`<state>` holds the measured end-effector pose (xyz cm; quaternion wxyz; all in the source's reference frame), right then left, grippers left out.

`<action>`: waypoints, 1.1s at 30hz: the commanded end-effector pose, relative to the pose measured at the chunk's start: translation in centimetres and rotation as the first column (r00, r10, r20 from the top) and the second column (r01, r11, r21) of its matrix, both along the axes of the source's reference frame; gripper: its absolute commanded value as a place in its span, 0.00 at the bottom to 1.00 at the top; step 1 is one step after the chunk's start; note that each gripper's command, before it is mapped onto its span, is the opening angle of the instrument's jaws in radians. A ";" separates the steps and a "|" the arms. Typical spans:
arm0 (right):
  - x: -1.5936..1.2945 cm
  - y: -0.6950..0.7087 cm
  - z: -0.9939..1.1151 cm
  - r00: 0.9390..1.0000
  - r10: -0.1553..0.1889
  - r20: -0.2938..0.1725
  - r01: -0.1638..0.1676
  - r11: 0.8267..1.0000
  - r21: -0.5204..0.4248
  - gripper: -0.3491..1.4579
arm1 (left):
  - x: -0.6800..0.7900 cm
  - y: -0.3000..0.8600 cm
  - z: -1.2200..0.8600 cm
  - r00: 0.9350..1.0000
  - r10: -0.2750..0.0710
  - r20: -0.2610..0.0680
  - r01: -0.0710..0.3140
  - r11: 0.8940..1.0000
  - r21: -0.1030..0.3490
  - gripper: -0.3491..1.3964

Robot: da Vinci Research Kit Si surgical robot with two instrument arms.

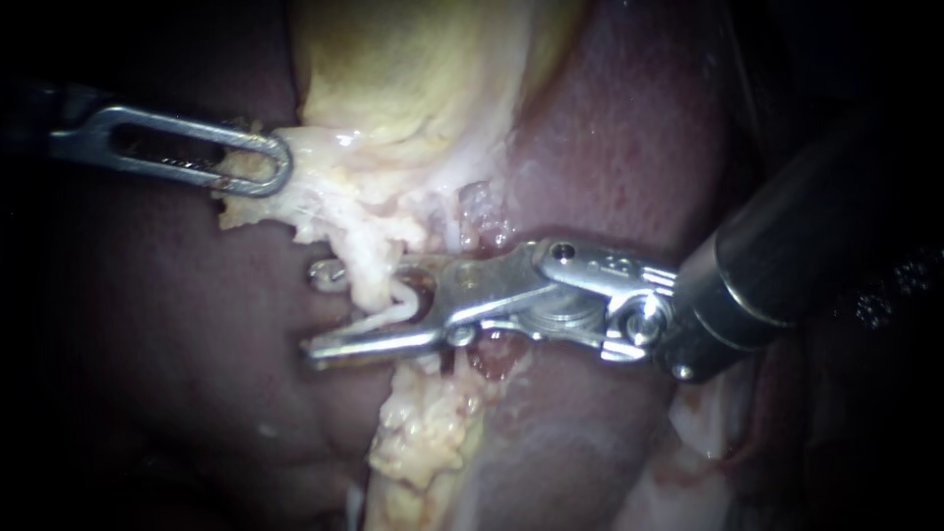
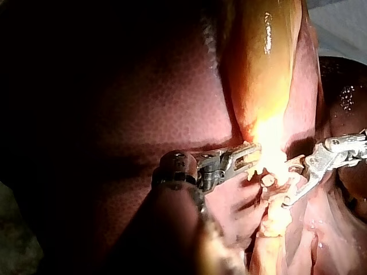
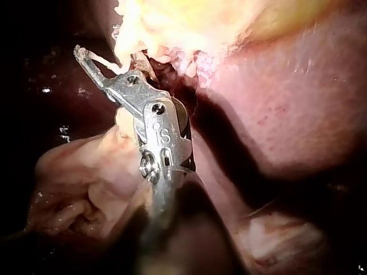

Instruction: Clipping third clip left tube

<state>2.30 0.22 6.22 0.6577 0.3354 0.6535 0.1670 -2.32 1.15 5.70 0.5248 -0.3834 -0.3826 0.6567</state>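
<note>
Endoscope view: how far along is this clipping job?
Done: the left instrument grips the pale tissue, exposing the tube. In hand: the right instrument is open astride that tube and has not yet squeezed it. Left: closing to clip it, then backing away.

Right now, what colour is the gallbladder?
The gallbladder is pale yellow; it shows best in the endoscope view.
</note>
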 end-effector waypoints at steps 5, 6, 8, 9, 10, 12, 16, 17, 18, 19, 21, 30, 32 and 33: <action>-0.03 -0.01 0.00 1.000 -0.004 0.010 0.004 0.999 0.039 0.22 | 0.00 0.00 0.01 1.000 0.001 0.000 -0.001 1.000 0.000 0.00; -0.04 -0.01 0.00 1.000 -0.004 0.010 0.004 0.999 0.039 0.20 | 0.00 0.00 0.01 1.000 0.001 0.000 -0.001 1.000 0.000 0.00; -0.04 -0.01 -0.01 1.000 -0.005 0.012 0.005 0.999 0.051 0.19 | 0.00 0.00 0.01 1.000 0.001 0.001 -0.001 1.000 0.000 0.00; -0.05 -0.01 -0.01 1.000 -0.006 0.013 0.005 0.998 0.056 0.17 | 0.00 0.00 0.01 1.000 0.001 0.001 -0.001 1.000 0.000 0.00; -0.05 -0.02 -0.01 1.000 -0.007 0.016 0.006 0.998 0.068 0.14 | 0.00 0.00 0.01 1.000 0.001 0.001 -0.001 1.000 0.000 0.00; -0.07 -0.02 -0.01 1.000 -0.007 0.021 0.006 0.996 0.084 0.03 | 0.00 0.00 0.01 1.000 0.001 0.000 -0.001 1.000 0.000 0.00; -0.09 -0.02 -0.01 1.000 -0.017 0.020 0.015 0.994 0.108 0.00 | 0.00 0.00 0.01 1.000 0.001 0.001 -0.001 1.000 0.000 0.00; -0.09 -0.02 -0.01 1.000 -0.015 0.022 0.012 0.994 0.108 0.00 | 0.00 0.00 0.01 1.000 0.001 0.001 -0.001 1.000 0.000 0.00; -0.08 -0.02 -0.01 1.000 -0.014 0.022 0.012 0.994 0.108 0.00 | 0.00 0.00 0.01 1.000 0.001 0.000 -0.001 1.000 0.000 0.00; -0.08 -0.02 -0.01 1.000 -0.014 0.022 0.012 0.994 0.108 0.00 | 0.00 0.00 0.01 1.000 0.001 0.000 -0.001 1.000 0.000 0.00; -0.08 -0.02 -0.01 1.000 -0.014 0.022 0.012 0.994 0.108 0.00 | 0.00 0.00 0.01 1.000 0.001 0.000 -0.001 1.000 0.000 0.00; -0.08 -0.01 -0.01 1.000 -0.014 0.022 0.011 0.994 0.109 0.00 | 0.00 0.00 0.01 1.000 0.001 0.000 -0.001 1.000 0.000 0.00; -0.08 -0.01 -0.01 1.000 -0.014 0.022 0.012 0.994 0.109 0.00 | 0.00 0.00 0.02 1.000 0.001 0.000 -0.001 1.000 0.000 0.00; -0.08 -0.01 -0.01 1.000 -0.014 0.022 0.011 0.994 0.109 0.00 | 0.00 0.00 0.02 1.000 0.001 0.001 -0.001 1.000 0.000 0.00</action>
